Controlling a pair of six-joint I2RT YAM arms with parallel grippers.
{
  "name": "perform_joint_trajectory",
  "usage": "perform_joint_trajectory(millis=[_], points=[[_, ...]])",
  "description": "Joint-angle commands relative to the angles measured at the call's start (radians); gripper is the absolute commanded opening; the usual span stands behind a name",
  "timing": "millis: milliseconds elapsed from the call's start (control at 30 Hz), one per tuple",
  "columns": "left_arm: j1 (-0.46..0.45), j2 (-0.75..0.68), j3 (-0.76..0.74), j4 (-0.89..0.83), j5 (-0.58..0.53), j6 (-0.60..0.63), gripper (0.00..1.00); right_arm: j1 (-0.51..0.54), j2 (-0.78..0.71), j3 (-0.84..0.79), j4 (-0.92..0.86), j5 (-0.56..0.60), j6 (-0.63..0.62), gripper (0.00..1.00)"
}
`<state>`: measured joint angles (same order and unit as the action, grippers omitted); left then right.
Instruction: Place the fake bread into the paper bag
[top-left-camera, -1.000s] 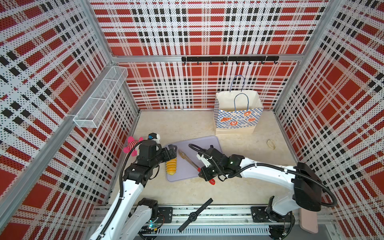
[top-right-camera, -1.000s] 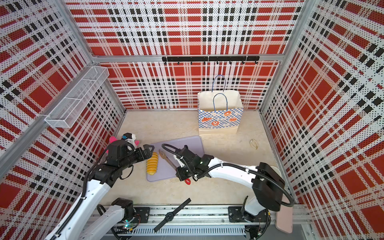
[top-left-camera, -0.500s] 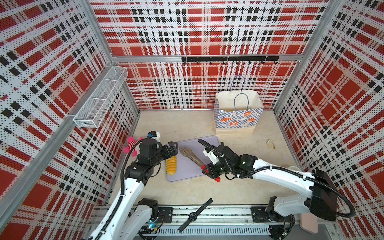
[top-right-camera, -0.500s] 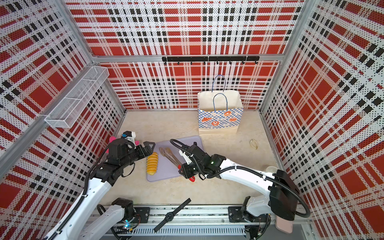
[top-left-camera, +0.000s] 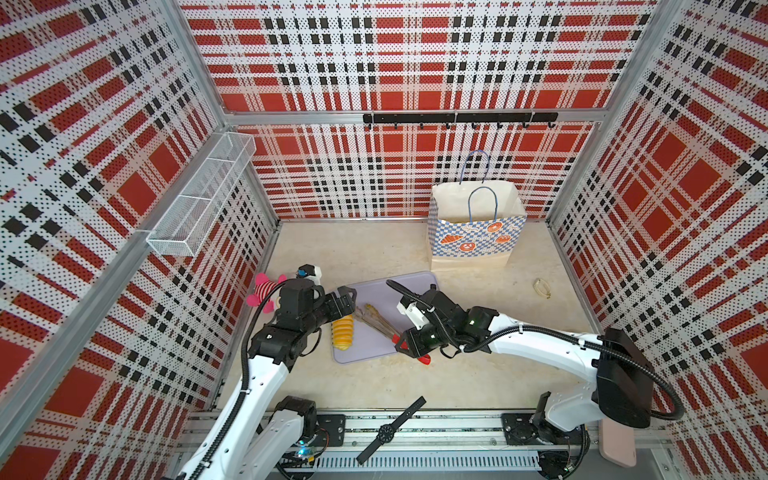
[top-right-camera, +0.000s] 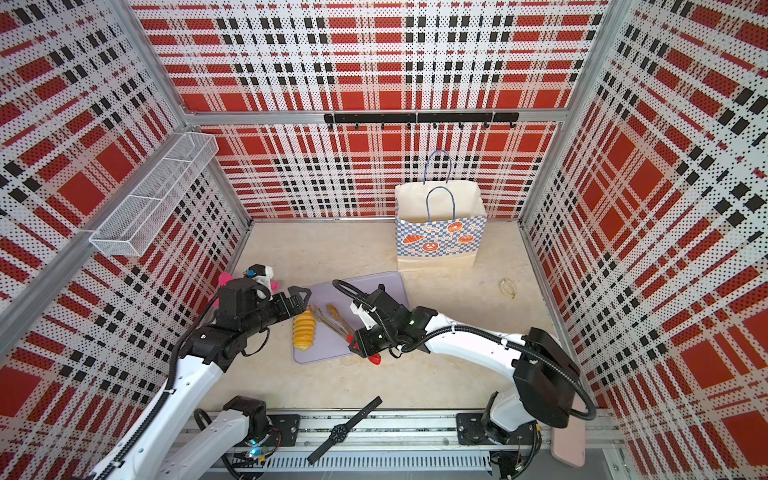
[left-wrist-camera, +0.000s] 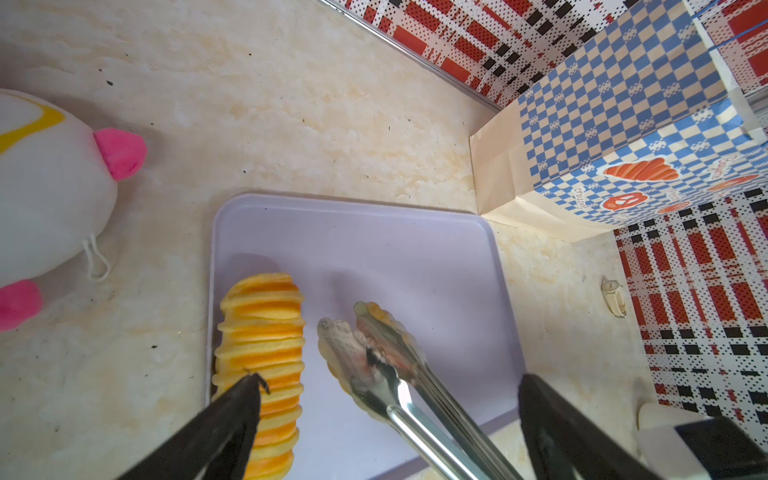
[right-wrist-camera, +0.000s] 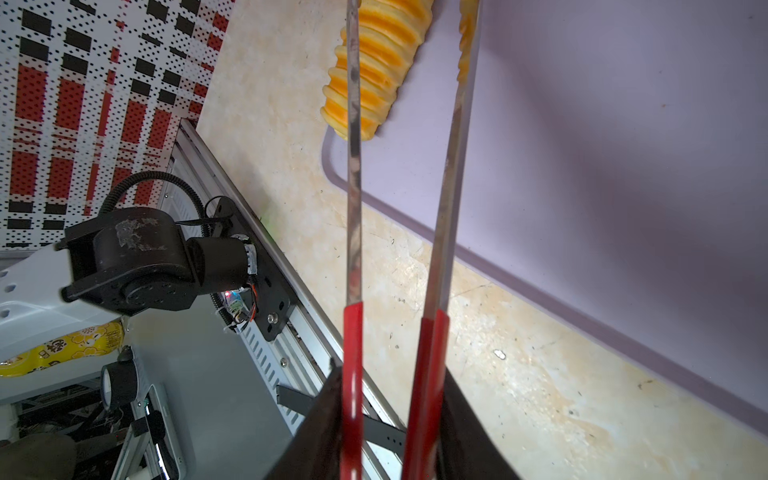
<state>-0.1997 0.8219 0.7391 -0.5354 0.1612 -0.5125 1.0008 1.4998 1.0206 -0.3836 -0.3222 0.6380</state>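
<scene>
While the right gripper (top-left-camera: 409, 341) clamps the red handles of tongs (top-left-camera: 376, 322), tips parted over a tray (top-left-camera: 411, 286), the left gripper (top-left-camera: 345, 305) gapes wide over the ridged bread (top-left-camera: 343, 334) lying there. Farther back, well apart, the bag (top-left-camera: 473, 245) stands upright.

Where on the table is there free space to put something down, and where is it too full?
Free: tabletop behind the tray, left of the paper bag; also the front strip between tray and rail. Crowded: the tray, with bread, tongs, left gripper and right gripper.
</scene>
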Motion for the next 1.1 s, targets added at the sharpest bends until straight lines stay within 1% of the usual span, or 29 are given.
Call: perform_joint_trajectory(millis=[0,167,267,533,767,1067], points=[[0.003,-0.030,0.011,-0.051,0.006,0.029,0.98,-0.001,0.035,0.044,0.088,-0.040,0.034,0.34],[0.008,-0.043,0.007,-0.071,-0.016,0.042,0.98,0.002,0.099,0.054,0.140,-0.088,0.059,0.33],[0.008,-0.039,0.009,-0.076,-0.015,0.045,0.98,0.010,0.126,0.059,0.162,-0.093,0.075,0.33],[0.008,-0.027,0.009,-0.075,-0.014,0.052,0.98,0.018,0.134,0.060,0.137,-0.048,0.087,0.34],[0.008,-0.042,0.005,-0.068,-0.022,0.050,0.98,0.029,0.146,0.056,0.168,-0.075,0.098,0.36],[0.008,-0.041,0.005,-0.067,-0.024,0.050,0.98,0.046,0.198,0.059,0.208,-0.089,0.123,0.36]])
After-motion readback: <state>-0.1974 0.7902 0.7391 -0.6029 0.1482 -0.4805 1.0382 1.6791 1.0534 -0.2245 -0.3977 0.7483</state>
